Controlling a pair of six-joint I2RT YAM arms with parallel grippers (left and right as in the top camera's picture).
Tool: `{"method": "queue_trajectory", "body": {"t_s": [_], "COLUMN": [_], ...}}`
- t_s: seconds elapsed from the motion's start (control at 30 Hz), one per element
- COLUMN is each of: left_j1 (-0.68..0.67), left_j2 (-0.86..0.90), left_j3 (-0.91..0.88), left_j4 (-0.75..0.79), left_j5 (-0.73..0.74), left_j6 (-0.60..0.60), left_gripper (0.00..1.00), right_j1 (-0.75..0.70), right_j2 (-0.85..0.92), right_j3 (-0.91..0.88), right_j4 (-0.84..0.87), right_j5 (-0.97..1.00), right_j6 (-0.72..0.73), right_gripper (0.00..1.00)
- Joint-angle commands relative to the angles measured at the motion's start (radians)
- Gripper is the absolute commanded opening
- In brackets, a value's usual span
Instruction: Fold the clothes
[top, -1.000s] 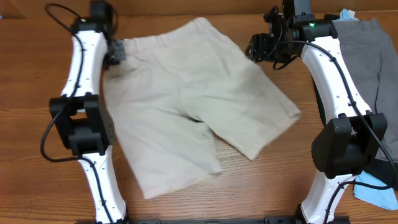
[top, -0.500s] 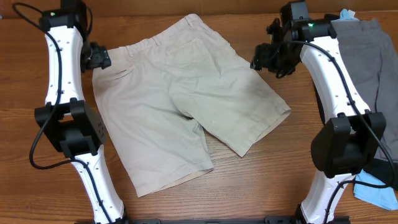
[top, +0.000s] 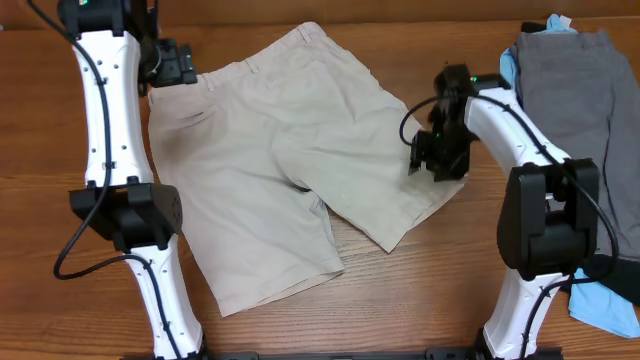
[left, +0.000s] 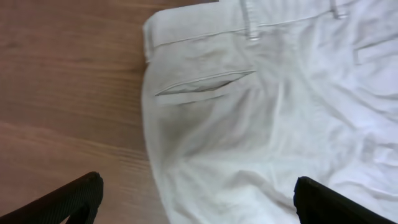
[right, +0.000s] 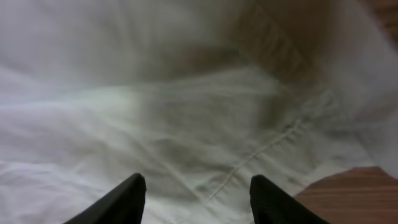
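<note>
Wooden surface (top: 400, 300) carries the beige shorts (top: 270, 150), spread nearly flat at centre, waistband (left: 205, 34) toward the far left and both legs toward the near right. Compared with one second ago, the shorts lie flatter and are drawn out to the left. The left arm (top: 105, 110) now stands higher and farther back, and the left jaws are off the cloth. In the left wrist view its fingers (left: 81, 196) are wide apart with nothing between them, hovering above the waistband corner and a pocket (left: 205, 84). The right arm (top: 510, 115) has swung from beside the shorts to above the hem of the outer leg. The right jaws are about half open, and their fingers (right: 127, 196) straddle the cloth close to the hem seam (right: 261, 152) without closing on it. Judgement: the flattening step appears complete, and the first fold is being set up with a pinch at the leg hem (contact cannot be confirmed). Grey shorts (top: 585, 90) and a light-blue garment (top: 608, 312) lie at the right edge, stacked on each other, not yet folded.
</note>
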Motion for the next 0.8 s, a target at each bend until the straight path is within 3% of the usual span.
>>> {"method": "queue_trajectory", "body": {"t_s": [0.0,0.33,0.77], "left_j1": [-0.028,-0.059,-0.092], "left_j2": [-0.008,-0.008,-0.008], "left_j3": [0.02,0.02,0.02], "left_j4": [0.016,0.027,0.045], "left_j5": [0.02,0.019,0.019], "left_j6": [0.043,0.042,0.041], "left_gripper": [1.0,1.0,1.0], "right_j1": [0.003,-0.02,-0.185], "right_j2": [0.002,0.012,0.096], "right_j3": [-0.087,-0.237,-0.227], "right_j4": [0.085,0.37,0.681], "right_j5": [-0.021,0.213,0.25], "right_j6": [0.029,0.21,0.202], "right_gripper": [0.57,0.49,0.45]}}
